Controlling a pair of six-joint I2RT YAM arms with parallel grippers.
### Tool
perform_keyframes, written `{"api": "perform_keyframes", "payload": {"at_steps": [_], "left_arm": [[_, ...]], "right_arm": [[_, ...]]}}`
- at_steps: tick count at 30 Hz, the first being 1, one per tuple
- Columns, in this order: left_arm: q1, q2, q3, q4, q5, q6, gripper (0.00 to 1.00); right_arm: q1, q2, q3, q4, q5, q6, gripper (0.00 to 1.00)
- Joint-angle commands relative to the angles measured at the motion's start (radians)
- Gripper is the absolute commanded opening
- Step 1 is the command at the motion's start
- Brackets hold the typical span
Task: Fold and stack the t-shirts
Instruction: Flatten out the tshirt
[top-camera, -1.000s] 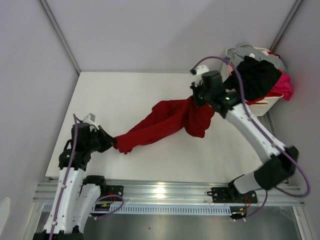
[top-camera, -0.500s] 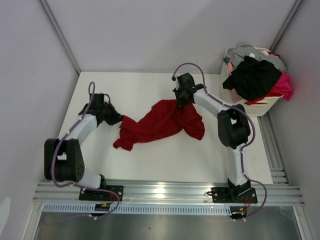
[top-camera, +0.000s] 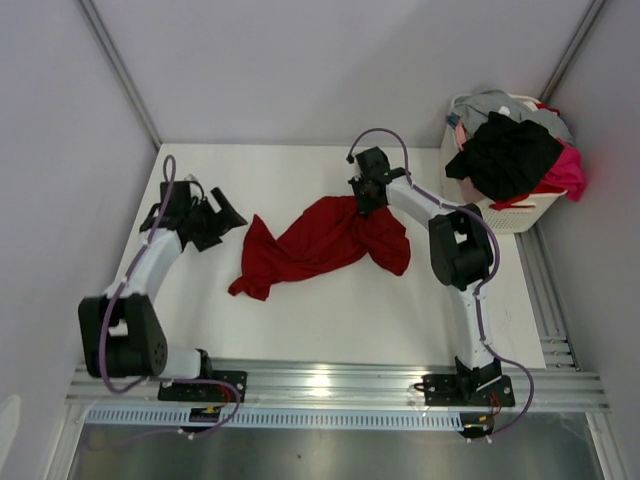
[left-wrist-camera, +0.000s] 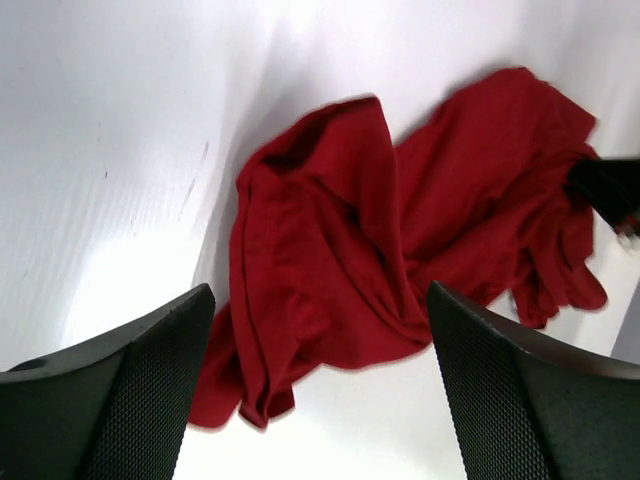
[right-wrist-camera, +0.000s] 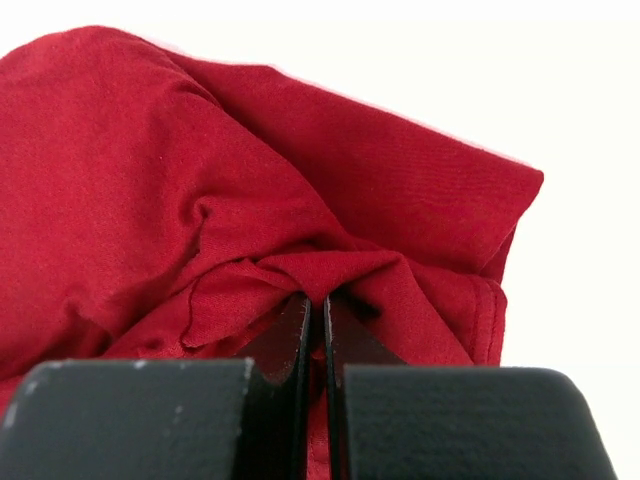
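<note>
The left gripper (top-camera: 228, 224) is now standing clear of the dark red t-shirt (top-camera: 320, 240), where half a second ago it was gripping the shirt's left end; its fingers are spread wide and released, hovering just left of the cloth without touching it; in the left wrist view the shirt is lying crumpled between and beyond the two open fingers. The shirt is sprawling in a loose diagonal band across the middle of the white table (top-camera: 330, 300), its left end lying nearer, its right end farther. The right gripper (top-camera: 367, 198) is clenching a fold at the shirt's far right edge, its fingers pinched nearly together on the cloth. A white basket (top-camera: 520, 215) is sitting at the far right corner; a heap of other garments (top-camera: 510, 155), black, pink and grey, is spilling over its rim.
</note>
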Motion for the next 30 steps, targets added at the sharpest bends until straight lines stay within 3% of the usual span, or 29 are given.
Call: {"api": "perform_keyframes", "payload": {"at_steps": [1,5,8,11,15,19,22,26,30], "left_arm": [[0.011,-0.186,-0.075,-0.059,0.054,0.064,0.89],[-0.075,-0.239,-0.069,-0.107,0.01,0.181,0.83],[-0.081,-0.136,-0.002,-0.115,-0.041,0.255,0.72],[-0.074,0.0,0.101,-0.079,-0.044,0.306,0.7],[-0.063,0.154,0.208,-0.036,0.124,0.468,0.66],[-0.061,0.189,0.232,0.072,0.302,0.651,0.66],[-0.057,0.221,0.261,0.116,0.353,0.751,0.65],[-0.057,0.319,0.366,0.029,0.363,0.876,0.64],[-0.022,0.339,0.336,0.032,0.379,0.953,0.67]], "right_arm": [[-0.009,-0.032,0.01,-0.002,0.004,-0.007,0.0],[-0.01,-0.029,0.01,-0.008,-0.008,-0.001,0.0],[-0.01,-0.038,-0.012,0.007,-0.017,-0.001,0.0],[-0.009,-0.036,-0.019,0.012,-0.017,0.019,0.0],[-0.01,-0.041,-0.033,0.011,-0.005,0.025,0.0],[-0.009,-0.042,-0.036,0.015,-0.005,0.036,0.0],[-0.007,-0.038,-0.033,0.024,-0.013,0.039,0.0],[-0.007,-0.018,0.0,-0.002,-0.008,0.034,0.0],[-0.009,-0.021,0.005,0.0,-0.017,0.033,0.0]]}}
